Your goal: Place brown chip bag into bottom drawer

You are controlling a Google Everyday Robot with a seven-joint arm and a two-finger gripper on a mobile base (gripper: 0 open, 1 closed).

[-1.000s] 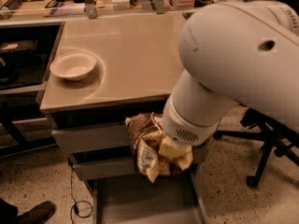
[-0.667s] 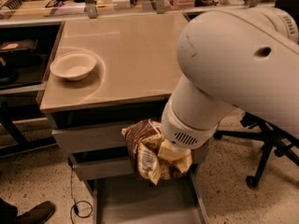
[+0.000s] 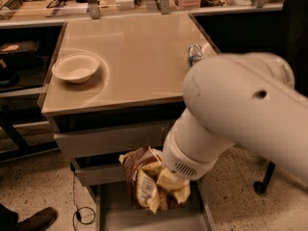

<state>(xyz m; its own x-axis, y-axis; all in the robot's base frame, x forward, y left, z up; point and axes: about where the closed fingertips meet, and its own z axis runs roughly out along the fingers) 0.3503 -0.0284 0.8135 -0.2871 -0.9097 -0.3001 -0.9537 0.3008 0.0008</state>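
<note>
The brown chip bag (image 3: pixel 138 173), crinkled brown and white, hangs in front of the cabinet, still well above the floor of the open bottom drawer (image 3: pixel 126 220). My gripper (image 3: pixel 166 186) is shut on the bag's right side, its yellowish fingers (image 3: pixel 168 179) pressed into the foil. The wide white arm (image 3: pixel 231 119) comes down from the right and hides the gripper's wrist and the drawer's right part.
On the beige table top (image 3: pixel 139 57) stand a white bowl (image 3: pixel 76 67) at the left and a silver-blue can (image 3: pixel 195 54) at the right edge. Two grey drawer fronts (image 3: pixel 110 139) sit above the open drawer. A shoe (image 3: pixel 38 219) and a cable lie on the floor at the left.
The arm has lowered the bag from beside the upper drawer fronts down toward the bottom drawer. The can on the table has come into view.
</note>
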